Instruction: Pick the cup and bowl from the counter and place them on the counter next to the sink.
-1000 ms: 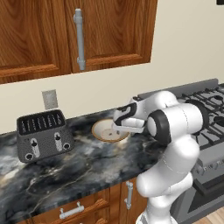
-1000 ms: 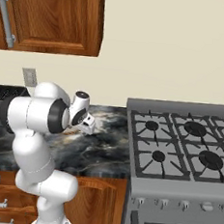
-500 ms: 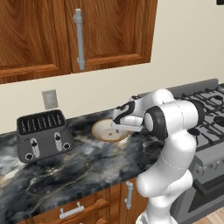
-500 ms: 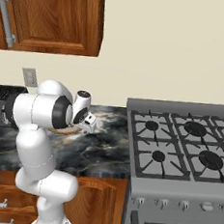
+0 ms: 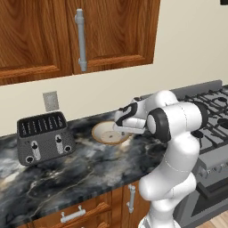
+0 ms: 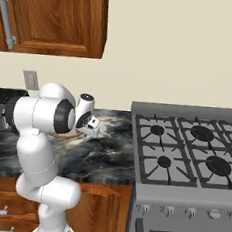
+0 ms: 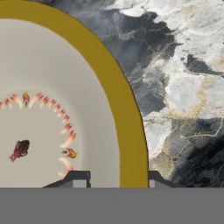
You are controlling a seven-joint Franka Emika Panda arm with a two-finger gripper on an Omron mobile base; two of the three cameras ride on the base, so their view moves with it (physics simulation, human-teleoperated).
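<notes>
The bowl (image 5: 109,132) sits on the black marble countertop (image 5: 67,178) between the toaster (image 5: 42,137) and the stove (image 6: 190,150). In the hand view its tan rim (image 7: 127,131) runs between the two fingertips (image 7: 76,179), one inside, one outside; the jaws look part-closed, though contact is unclear. It seems rigid, glossy and likely slippery: pinch the rim wall squarely.
</notes>
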